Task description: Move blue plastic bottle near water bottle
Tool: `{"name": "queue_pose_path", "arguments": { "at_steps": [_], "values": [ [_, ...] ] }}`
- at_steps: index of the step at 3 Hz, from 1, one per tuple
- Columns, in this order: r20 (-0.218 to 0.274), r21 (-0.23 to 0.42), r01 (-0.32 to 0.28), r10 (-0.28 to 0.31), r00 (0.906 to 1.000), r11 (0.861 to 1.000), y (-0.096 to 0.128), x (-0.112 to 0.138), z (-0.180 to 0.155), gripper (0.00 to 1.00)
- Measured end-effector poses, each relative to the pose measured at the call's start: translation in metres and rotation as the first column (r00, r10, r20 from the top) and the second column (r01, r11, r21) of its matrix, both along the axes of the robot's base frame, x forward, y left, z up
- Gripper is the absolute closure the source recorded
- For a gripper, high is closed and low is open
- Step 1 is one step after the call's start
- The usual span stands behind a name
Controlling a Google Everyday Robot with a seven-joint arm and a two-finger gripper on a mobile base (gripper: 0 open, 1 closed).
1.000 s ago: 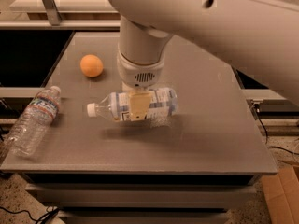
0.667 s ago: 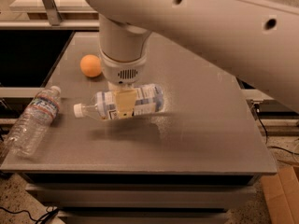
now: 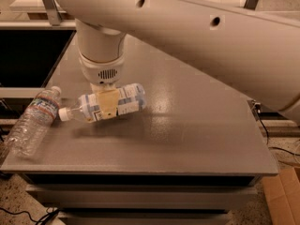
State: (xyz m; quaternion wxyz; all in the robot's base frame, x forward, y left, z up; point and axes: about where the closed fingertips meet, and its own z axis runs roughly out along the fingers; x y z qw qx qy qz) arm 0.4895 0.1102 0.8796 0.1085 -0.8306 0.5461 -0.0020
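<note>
Since a second ago the arm has swung to the left, carrying its load with it. The blue plastic bottle, which then hung over the middle of the table, now sits over the left part. Its white cap has gone from well apart from the water bottle to just beside that bottle's shoulder, though whether the two touch cannot be told. The bottle's lie has changed too: it was close to level and is now tilted, cap end lower and to the left, base end higher and to the right. The water bottle has not shifted; it lies on its side at the left edge, cap toward the far side. The gripper comes straight down from the thick white wrist and is clamped across the blue plastic bottle's middle. One tan finger is pressed flat over the label on the near side, and the bottle sticks out to both sides of it. A soft shadow on the table below and nearer than the bottle suggests it is held clear of the surface. The held bottle is stout clear plastic under a pale blue-and-white wrap label. The water bottle is slimmer, ribbed and transparent, with a narrow red-and-blue band. The table top is matt grey with a faint sheen. The arm's shell is smooth off-white with small dark holes, and a slotted grille sits on the wrist just above the finger.
</note>
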Motion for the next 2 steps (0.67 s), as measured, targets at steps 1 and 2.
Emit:
{"name": "queue_pose_path", "arguments": {
  "at_steps": [1,2],
  "values": [
    [-0.014,0.002,-0.04,0.04,0.9991,0.999,0.016,0.002,-0.006,1.0],
    [-0.018,0.006,-0.075,0.075,0.997,0.997,0.029,0.003,-0.008,1.0]
  ]
}}
